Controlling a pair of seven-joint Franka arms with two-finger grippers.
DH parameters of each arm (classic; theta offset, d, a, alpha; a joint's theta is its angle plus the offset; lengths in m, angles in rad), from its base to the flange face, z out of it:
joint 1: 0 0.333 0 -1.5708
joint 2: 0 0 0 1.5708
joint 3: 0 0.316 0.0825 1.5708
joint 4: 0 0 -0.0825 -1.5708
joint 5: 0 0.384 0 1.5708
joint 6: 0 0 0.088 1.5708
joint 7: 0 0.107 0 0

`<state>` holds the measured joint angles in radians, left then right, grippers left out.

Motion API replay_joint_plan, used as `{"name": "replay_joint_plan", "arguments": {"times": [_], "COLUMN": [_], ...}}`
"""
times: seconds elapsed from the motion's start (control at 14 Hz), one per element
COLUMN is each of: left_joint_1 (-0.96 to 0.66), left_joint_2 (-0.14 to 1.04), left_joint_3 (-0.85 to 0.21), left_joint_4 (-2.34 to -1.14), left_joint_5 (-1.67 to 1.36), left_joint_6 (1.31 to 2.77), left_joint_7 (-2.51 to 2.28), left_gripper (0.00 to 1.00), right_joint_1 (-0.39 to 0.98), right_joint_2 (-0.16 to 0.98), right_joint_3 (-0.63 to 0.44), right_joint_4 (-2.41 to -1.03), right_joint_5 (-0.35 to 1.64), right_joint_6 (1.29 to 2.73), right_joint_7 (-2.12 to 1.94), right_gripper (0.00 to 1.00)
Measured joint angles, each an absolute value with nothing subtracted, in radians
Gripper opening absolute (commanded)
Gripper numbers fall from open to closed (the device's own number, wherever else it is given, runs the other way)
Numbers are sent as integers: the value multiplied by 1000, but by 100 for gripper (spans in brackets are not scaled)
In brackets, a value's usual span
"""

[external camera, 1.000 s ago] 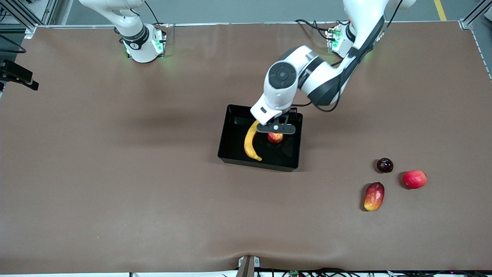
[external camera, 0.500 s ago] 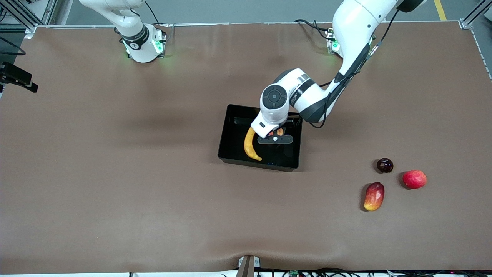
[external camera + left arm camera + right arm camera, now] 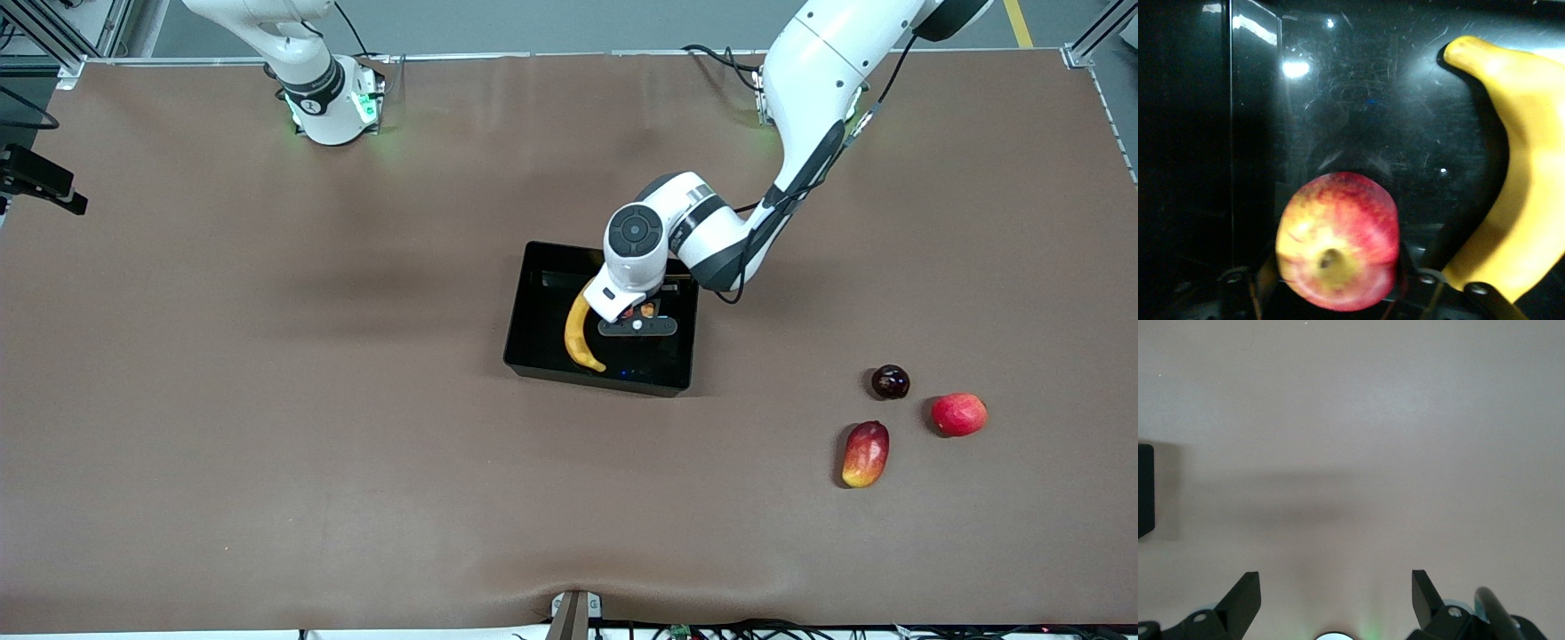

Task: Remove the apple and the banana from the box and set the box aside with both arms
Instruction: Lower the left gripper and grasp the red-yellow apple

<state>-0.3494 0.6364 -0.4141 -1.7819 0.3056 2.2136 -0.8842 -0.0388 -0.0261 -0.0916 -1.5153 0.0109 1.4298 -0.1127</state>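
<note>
The black tray sits mid-table. The yellow banana lies in it, also seen in the left wrist view. My left gripper is low inside the tray beside the banana, closing around the red-yellow apple. In the left wrist view the apple sits between the fingers, stem dimple toward the camera, on the tray floor. My right gripper is open and empty over bare table, held high near its base; a tray corner shows at that view's edge.
Three other fruits lie toward the left arm's end, nearer the front camera than the tray: an oblong red-yellow fruit, a plain red fruit and a small dark round fruit.
My left gripper has come down over the apple from just above the tray to low inside it. The banana and the right arm have not moved.
</note>
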Motion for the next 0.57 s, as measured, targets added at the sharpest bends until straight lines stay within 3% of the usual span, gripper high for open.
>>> {"name": "replay_joint_plan", "arguments": {"times": [0.07, 0.57], "left_joint_1": [-348, -338], "left_joint_2": [635, 582], "left_joint_3": [-415, -415], "left_joint_4": [-1781, -1690], "left_joint_5": [306, 310], "left_joint_6": [2214, 2202], "left_joint_7": [-884, -884], "left_gripper": [0, 0], "right_joint_1": [-39, -43], "right_joint_2": [-24, 4], "right_joint_3": [-92, -93], "right_joint_4": [-1515, -1512], "right_joint_5": [11, 9], "right_joint_6": [1430, 1439], "right_joint_7": [-113, -112], "right_gripper": [100, 100]}}
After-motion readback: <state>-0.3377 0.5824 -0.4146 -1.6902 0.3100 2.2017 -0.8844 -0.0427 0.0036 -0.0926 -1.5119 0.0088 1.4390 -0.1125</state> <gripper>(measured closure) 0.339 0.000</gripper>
